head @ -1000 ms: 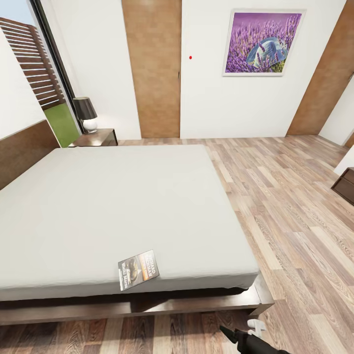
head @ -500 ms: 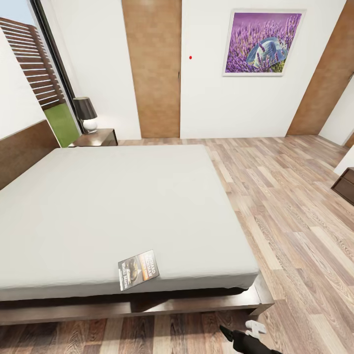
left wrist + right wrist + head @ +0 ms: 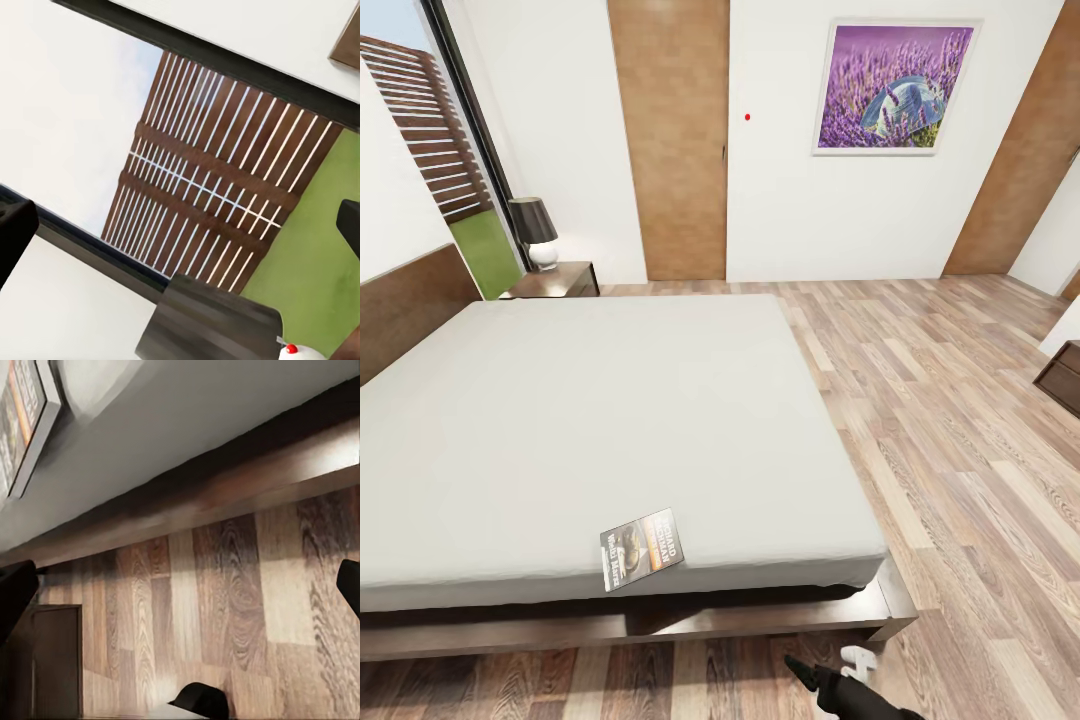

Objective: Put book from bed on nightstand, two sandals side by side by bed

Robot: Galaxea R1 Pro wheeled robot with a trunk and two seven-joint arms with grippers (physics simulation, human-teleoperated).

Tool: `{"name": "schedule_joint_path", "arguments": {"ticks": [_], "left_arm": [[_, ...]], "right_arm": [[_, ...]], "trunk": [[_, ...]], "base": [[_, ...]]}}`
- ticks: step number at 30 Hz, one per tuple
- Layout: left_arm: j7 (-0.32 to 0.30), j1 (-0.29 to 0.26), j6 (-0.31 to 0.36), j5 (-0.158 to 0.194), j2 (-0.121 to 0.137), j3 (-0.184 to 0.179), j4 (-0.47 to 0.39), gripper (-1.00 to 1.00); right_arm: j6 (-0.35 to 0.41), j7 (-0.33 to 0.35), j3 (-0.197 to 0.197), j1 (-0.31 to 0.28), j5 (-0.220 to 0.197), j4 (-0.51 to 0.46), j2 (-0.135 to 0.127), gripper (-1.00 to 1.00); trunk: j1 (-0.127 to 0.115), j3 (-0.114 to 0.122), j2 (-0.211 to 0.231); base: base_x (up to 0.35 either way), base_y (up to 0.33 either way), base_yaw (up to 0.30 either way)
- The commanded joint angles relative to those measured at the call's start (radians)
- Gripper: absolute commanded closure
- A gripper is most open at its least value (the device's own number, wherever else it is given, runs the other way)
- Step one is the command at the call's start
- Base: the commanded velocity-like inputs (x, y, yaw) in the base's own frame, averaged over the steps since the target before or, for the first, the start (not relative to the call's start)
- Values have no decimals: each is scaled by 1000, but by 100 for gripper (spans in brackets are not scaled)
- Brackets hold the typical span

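The book (image 3: pixel 642 548) lies flat near the front edge of the bed (image 3: pixel 610 420), a wide grey mattress on a dark wooden frame. Its corner also pokes over the mattress edge as the book (image 3: pixel 22 412) in the right wrist view. My right gripper (image 3: pixel 826 672) hovers low over the floor in front of the bed's front right corner, right of the book and below it; its fingers (image 3: pixel 15 592) stand wide apart, open and empty. My left gripper (image 3: pixel 180 232) is open too, pointing at the window. A nightstand (image 3: pixel 555 280) stands beside the headboard at the far side. The sandals are out of view.
A lamp (image 3: pixel 535 232) sits on the nightstand, its shade (image 3: pixel 210 322) in the left wrist view. The wood-plank floor (image 3: pixel 960 450) stretches right of the bed. A dark cabinet (image 3: pixel 1063 375) stands at the right edge. The bed frame's rail (image 3: pixel 225 487) runs above the floor.
My right gripper has crept a little to the left along the floor in front of the bed. The book and the camera have not moved.
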Motion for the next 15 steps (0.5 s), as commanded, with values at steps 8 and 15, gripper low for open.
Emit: {"name": "schedule_joint_path", "arguments": {"ticks": [8, 15], "left_arm": [[7, -1, 11, 8, 2, -9, -2, -100], [7, -1, 11, 9, 2, -11, -3, -100]], "right_arm": [[79, 79, -9, -5, 9, 0, 5, -100], [136, 137, -7, -7, 12, 1, 22, -100]], "trunk": [[0, -1, -1], [0, -1, -1]], "base": [[0, 0, 0], [0, 0, 0]]}}
